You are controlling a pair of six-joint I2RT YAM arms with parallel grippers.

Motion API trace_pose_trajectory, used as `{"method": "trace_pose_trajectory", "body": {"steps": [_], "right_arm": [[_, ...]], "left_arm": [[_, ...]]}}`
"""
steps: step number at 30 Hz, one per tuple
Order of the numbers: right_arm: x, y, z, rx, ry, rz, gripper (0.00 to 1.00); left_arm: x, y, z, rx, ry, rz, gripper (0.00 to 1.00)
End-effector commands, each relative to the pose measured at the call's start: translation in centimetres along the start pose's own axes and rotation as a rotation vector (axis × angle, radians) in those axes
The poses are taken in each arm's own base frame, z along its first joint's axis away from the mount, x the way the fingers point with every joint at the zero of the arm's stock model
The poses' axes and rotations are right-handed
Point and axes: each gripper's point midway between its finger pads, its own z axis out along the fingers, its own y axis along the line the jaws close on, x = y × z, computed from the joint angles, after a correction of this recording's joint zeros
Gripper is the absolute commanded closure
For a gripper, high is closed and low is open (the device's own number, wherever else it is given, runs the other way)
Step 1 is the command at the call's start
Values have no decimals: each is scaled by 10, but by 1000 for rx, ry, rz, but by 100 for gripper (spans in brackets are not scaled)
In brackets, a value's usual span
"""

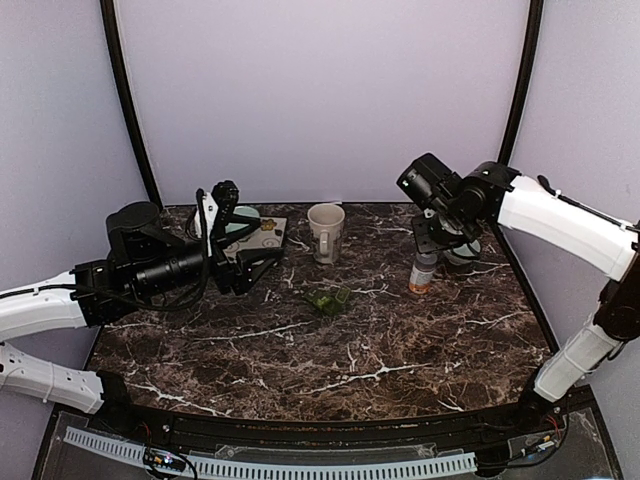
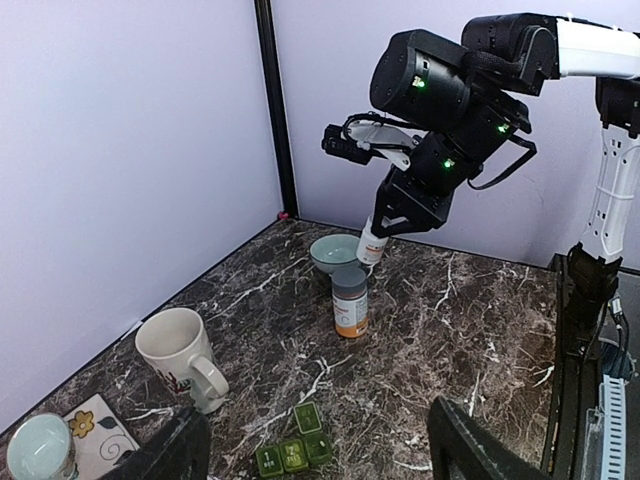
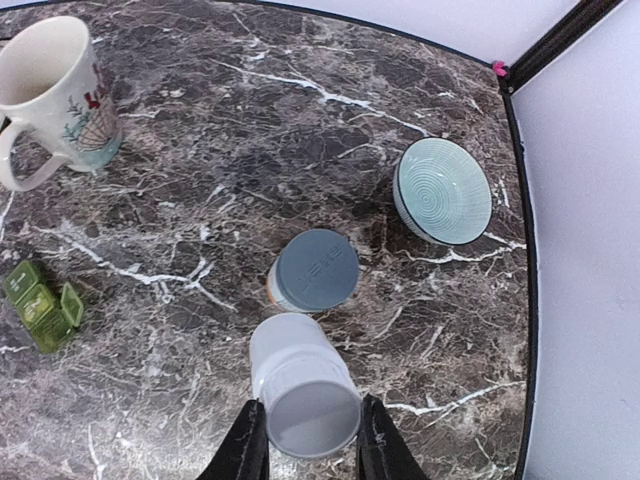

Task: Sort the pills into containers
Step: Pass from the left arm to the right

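Note:
The dark green pill box (image 1: 328, 298) lies mid-table with one lid flipped open; it also shows in the left wrist view (image 2: 295, 450) and the right wrist view (image 3: 40, 305). My right gripper (image 3: 305, 440) is shut on a white pill bottle (image 3: 300, 385), flat closed end toward the camera, held above the table beside an orange bottle with a grey cap (image 3: 315, 270). In the top view the right gripper (image 1: 437, 238) hangs over that orange bottle (image 1: 423, 275). My left gripper (image 1: 255, 265) is open and empty, left of the pill box. No loose pills show.
A cream mug (image 1: 325, 230) stands at the back centre. A pale green bowl (image 3: 443, 190) sits at the back right, past the orange bottle. A floral coaster (image 1: 268, 238) and a small cup (image 2: 38, 448) are at the back left. Walls enclose the table.

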Motion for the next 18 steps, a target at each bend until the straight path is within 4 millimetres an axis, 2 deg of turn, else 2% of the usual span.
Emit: {"method": "trace_pose_trajectory", "body": {"steps": [1, 5, 11, 18], "right_arm": [[-13, -18, 8, 72, -2, -19, 100], [-20, -25, 16, 83, 9, -17, 100], [-21, -26, 41, 82, 54, -22, 100], [-27, -24, 55, 61, 75, -28, 100]], "left_arm": [[-3, 1, -7, -10, -22, -10, 23], [-4, 1, -7, -10, -24, -10, 23], [-4, 1, -8, -11, -25, -10, 23], [-3, 2, -8, -17, -23, -7, 23]]}}
